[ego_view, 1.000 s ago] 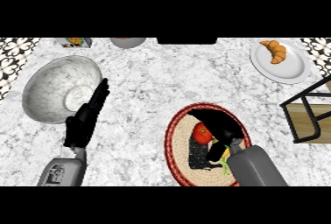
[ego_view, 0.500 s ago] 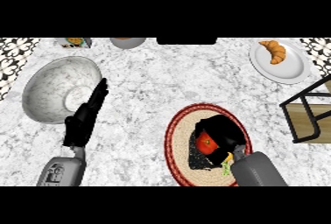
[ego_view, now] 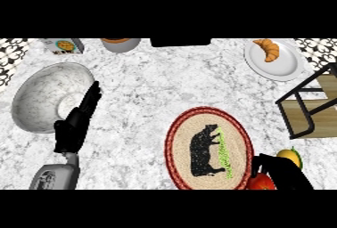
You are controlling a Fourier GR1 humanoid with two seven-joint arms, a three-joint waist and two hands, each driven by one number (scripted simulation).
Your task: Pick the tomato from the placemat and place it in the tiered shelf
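Right hand [ego_view: 284,173], black, shows at the lower right edge of the view, its fingers curled round the red tomato [ego_view: 260,182], of which only part is visible at the hand's left side. The tomato is off the round woven placemat [ego_view: 179,133] with its red rim and black cow figure, just beside that rim at its lower right, and well apart from the tiered shelf [ego_view: 322,116]. The shelf, a black frame with wooden boards, stands at the right edge of the grey marbled surface [ego_view: 164,89]. A yellow-orange fruit with a green tip [ego_view: 290,156] sits just above the right hand, between the placemat and the shelf; whether it touches the hand cannot be told. Left hand [ego_view: 74,129], at the left of the view, is held open with fingers straight and pointing up, holding nothing; its fingertips overlap the rim of the large grey marbled bowl [ego_view: 46,95]. At the upper right a white round plate [ego_view: 284,67] carries a golden croissant [ego_view: 268,49]. Along the top edge stand a small printed box [ego_view: 63,45] and a grey round pot [ego_view: 120,44], both partly cut off.
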